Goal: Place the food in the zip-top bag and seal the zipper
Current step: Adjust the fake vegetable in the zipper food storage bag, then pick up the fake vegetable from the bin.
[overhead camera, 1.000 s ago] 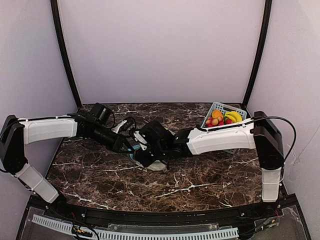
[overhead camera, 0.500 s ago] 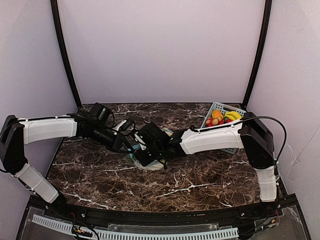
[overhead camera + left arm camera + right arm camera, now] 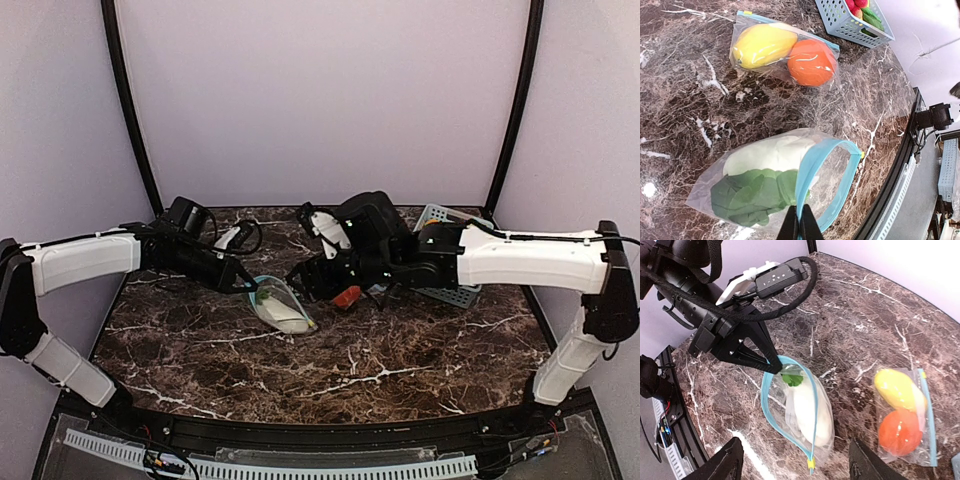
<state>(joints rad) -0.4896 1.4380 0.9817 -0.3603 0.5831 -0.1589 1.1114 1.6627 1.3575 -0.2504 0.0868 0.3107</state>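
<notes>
- Zip-top bag (image 3: 715, 182) lies on the marble table (image 3: 680, 100) nearest the arms' bases. Its mouth gapes, and the white oblong (image 3: 767, 155) and the green leafy piece (image 3: 752, 195) are already inside.
- Left gripper (image 3: 800, 222) has its fingers pressed together on the blue zipper rim (image 3: 807, 167), pinching one edge of the mouth.
- Right gripper (image 3: 797, 467) hangs above the bag, fingers spread wide with nothing between them.
- The step in hand looks like loading. The left pinch should anchor that edge while the right goes to the basket for the next food. The food sits close to the mouth, so nudging it back before sealing would spare a jammed track.
- Just beyond, a second bag (image 3: 785, 75) holds the yellow oblong (image 3: 762, 46) and the orange-red ball (image 3: 811, 62). Whether its zipper is shut I cannot tell.
- Farthest, a basket (image 3: 840, 22) carries more toy food (image 3: 869, 15).
</notes>
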